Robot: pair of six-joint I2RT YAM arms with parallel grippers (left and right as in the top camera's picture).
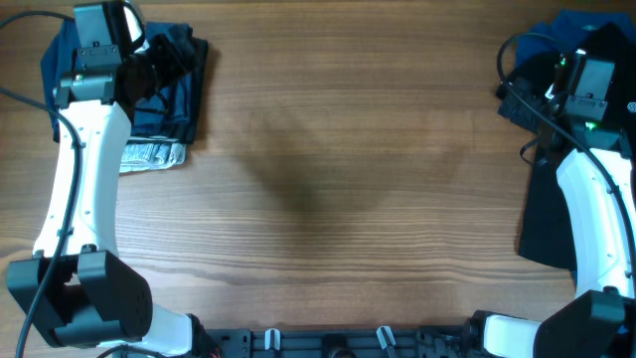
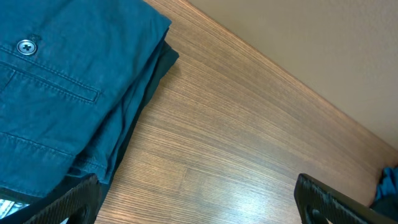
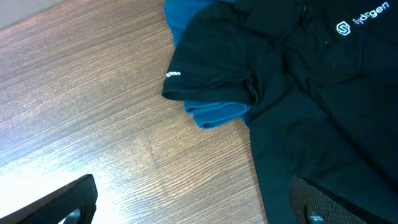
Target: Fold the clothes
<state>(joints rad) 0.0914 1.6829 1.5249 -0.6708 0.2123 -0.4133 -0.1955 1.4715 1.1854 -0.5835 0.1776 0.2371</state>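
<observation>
The clothes lie in two groups. At the table's back left is a folded stack: navy-blue shorts on top, a black piece behind, a light grey piece underneath. My left gripper hovers over this stack, open and holding nothing. In the left wrist view the shorts show a button, and my left gripper spans bare wood beside them. At the right edge a black shirt lies spread over a bright blue garment. My right gripper is open, one fingertip above the black shirt, blue fabric peeking out.
The wooden table stretches between the two groups. Both white arms reach up from their bases at the near edge, with cables looping near each wrist. A rail with clips runs along the front edge.
</observation>
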